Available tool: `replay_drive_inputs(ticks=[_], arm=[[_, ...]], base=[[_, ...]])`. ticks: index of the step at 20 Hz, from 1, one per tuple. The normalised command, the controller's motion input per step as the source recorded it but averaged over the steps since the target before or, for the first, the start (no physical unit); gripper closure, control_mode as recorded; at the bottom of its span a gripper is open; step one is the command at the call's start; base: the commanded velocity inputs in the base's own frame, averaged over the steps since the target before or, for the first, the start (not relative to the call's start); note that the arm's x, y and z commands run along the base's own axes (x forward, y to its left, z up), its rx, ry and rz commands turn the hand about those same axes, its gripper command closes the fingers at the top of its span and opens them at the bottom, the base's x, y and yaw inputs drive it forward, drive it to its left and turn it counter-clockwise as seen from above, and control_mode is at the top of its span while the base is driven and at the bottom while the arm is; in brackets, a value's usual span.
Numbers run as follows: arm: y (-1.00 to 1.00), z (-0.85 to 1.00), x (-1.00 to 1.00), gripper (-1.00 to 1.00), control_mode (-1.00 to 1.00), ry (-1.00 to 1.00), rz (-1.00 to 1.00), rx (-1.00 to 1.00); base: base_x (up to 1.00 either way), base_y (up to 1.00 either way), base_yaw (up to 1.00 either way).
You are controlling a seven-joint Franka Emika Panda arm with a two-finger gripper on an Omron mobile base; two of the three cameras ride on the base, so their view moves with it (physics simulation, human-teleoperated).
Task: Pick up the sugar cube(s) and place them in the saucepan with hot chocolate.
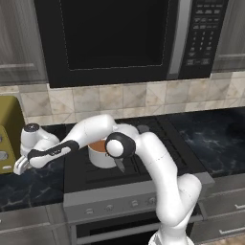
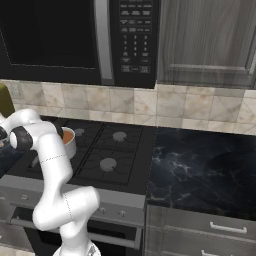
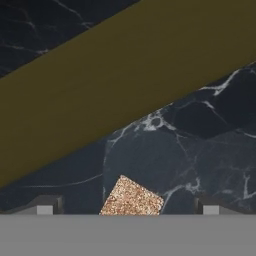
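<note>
In the hand view the sugar cube [image 3: 131, 198], a small tan speckled block, lies on the black marble counter [image 3: 200, 145] midway between my two fingertips [image 3: 45, 205]. The gripper [image 3: 127, 207] is open, and both tips stand well clear of the cube. My hand [image 1: 21, 165] hangs low over the counter left of the stove, beside the toaster. The saucepan with hot chocolate [image 1: 98, 152] [image 2: 68, 140], white with reddish-brown liquid, sits on the stove's front left burner, partly behind my forearm. Its dark handle [image 1: 119, 165] points toward the front.
The yellow-olive toaster [image 1: 9, 131] [image 3: 125, 85] stands close to the hand, at the far left of the counter. A black microwave [image 1: 119, 33] hangs above the stove [image 2: 107, 150]. More marble counter [image 2: 200, 165] stretches right of the stove.
</note>
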Motion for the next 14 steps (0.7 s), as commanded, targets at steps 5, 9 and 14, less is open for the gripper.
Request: replay_drive_inputs(ticks=[5, 9, 14], arm=[[0.0, -0.13, 0.0, -1.0, -1.0, 0.01, 0.0, 0.0], [0.0, -0.14, 0.0, -1.0, -1.0, 0.0, 0.0, 0.0], [0.0, -0.1, 0.0, 1.0, -1.0, 0.0, 0.0, 0.0]], base=[[0.0, 0.0, 0.0], [0.0, 0.0, 0.0], [0.0, 0.0, 0.0]])
